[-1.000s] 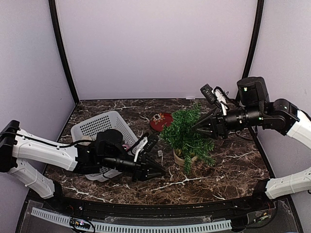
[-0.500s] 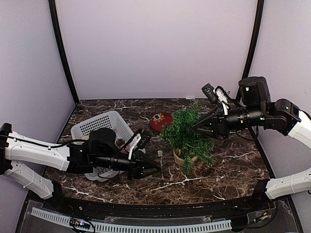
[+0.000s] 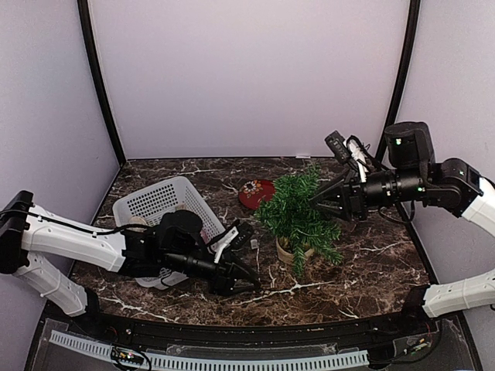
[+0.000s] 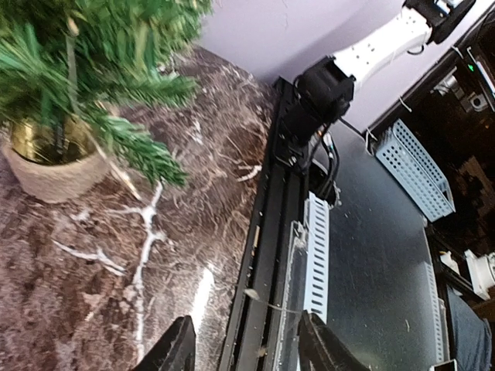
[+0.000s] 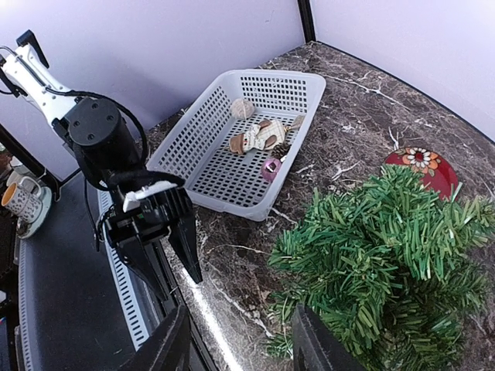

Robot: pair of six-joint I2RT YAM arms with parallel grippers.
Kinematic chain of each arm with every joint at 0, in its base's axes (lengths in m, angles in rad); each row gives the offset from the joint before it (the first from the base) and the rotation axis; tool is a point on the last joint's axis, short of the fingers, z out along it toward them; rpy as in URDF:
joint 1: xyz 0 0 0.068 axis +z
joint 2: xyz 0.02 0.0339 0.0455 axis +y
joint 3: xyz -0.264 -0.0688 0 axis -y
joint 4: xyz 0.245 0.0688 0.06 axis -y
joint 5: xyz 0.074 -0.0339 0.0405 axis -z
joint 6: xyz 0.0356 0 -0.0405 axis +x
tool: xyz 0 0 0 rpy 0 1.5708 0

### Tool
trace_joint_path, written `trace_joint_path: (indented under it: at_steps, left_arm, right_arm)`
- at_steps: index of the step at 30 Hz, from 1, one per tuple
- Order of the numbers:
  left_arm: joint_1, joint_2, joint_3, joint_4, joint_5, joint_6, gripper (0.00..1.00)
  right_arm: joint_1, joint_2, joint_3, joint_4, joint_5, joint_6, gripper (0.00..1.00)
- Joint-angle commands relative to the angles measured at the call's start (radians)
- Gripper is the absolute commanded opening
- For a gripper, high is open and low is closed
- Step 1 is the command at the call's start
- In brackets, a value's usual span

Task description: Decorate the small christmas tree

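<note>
Dark brown marble with white veins makes up the table (image 3: 363,270), and the small christmas tree (image 3: 298,216) stands upright on it in its beige pot (image 3: 286,251), a little right of centre. The right gripper (image 3: 315,203) hangs at the tree's upper branches on that side. Its jaws are parted with nothing clamped, and the green needles crowd in just ahead of the fingers. The left gripper (image 3: 247,280) lies low over the marble near the front edge, beside the pot but apart from it. Its jaws are spread too and hold nothing. In its wrist view the tree sits off to the upper left of the fingers, not between them. A white basket (image 3: 158,201) with a few ornaments stands to the left, and a red plate (image 3: 255,192) lies just behind the tree.
</note>
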State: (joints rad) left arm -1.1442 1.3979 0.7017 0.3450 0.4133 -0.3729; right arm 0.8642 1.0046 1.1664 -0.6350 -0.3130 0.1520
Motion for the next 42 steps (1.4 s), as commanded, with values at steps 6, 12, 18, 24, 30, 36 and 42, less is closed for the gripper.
trace_joint_path:
  at_steps: [6,12,18,24,30,36,42]
  left_arm:
    - [-0.006,0.058,0.067,0.064,0.152,0.034,0.16]
    - [-0.006,0.032,0.062,0.187,0.154,-0.023,0.0]
    - [-0.006,0.075,0.09,0.419,0.074,-0.195,0.0]
    - [-0.006,0.11,0.106,0.611,-0.07,-0.333,0.0]
    - [-0.005,0.15,0.12,0.71,-0.178,-0.39,0.0]
    - [-0.006,0.165,0.116,0.786,-0.212,-0.415,0.0]
    - [-0.005,0.185,0.136,0.801,-0.201,-0.414,0.0]
  right_arm:
    - [0.009,-0.036,0.007,0.012,0.012,0.016,0.45]
    - [0.016,-0.043,-0.03,0.04,0.004,0.024,0.38]
    - [0.083,-0.068,-0.099,0.128,0.057,0.067,0.29]
    - [0.127,-0.172,-0.248,0.312,0.142,0.176,0.33]
    - [0.199,-0.091,-0.279,0.378,0.149,0.204,0.46]
    - [0.285,-0.003,-0.262,0.393,0.216,0.197,0.45]
    - [0.31,0.028,-0.238,0.395,0.235,0.182,0.32]
